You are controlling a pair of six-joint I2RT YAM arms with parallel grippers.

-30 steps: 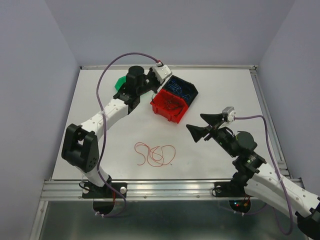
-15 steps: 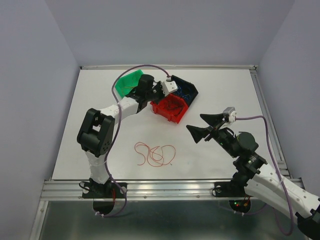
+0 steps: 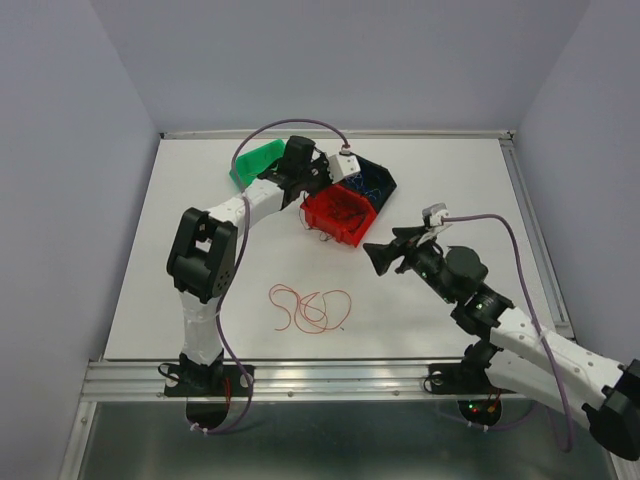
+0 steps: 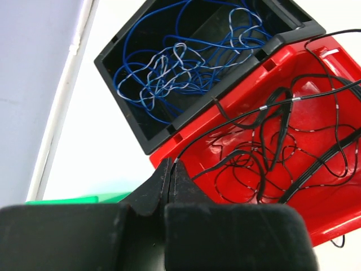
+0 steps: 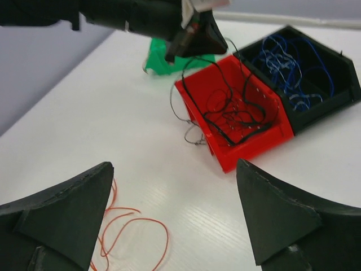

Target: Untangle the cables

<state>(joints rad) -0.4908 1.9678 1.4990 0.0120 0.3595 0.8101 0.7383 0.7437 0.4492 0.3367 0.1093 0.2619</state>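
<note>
Loops of orange wire (image 3: 310, 310) lie on the bench (image 3: 200, 200) nearest the bases, apart from the rest; beyond, the right pincer (image 5: 175, 165) hangs wide open and empty, swung closer to the red bin (image 3: 350, 232) than a second ago; farthest, the left pincer (image 4: 171, 165) is clamped on a black wire (image 4: 265, 107) over that bin; judged step: drawing this strand out; next, a slow lift clear of the tangle.

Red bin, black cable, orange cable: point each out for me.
red bin (image 5: 248, 149), right wrist view, near outer wall.
black cable (image 4: 265, 107), left wrist view, raised strand over the bin.
orange cable (image 3: 308, 312), top view, middle of the loose tangle.
</note>
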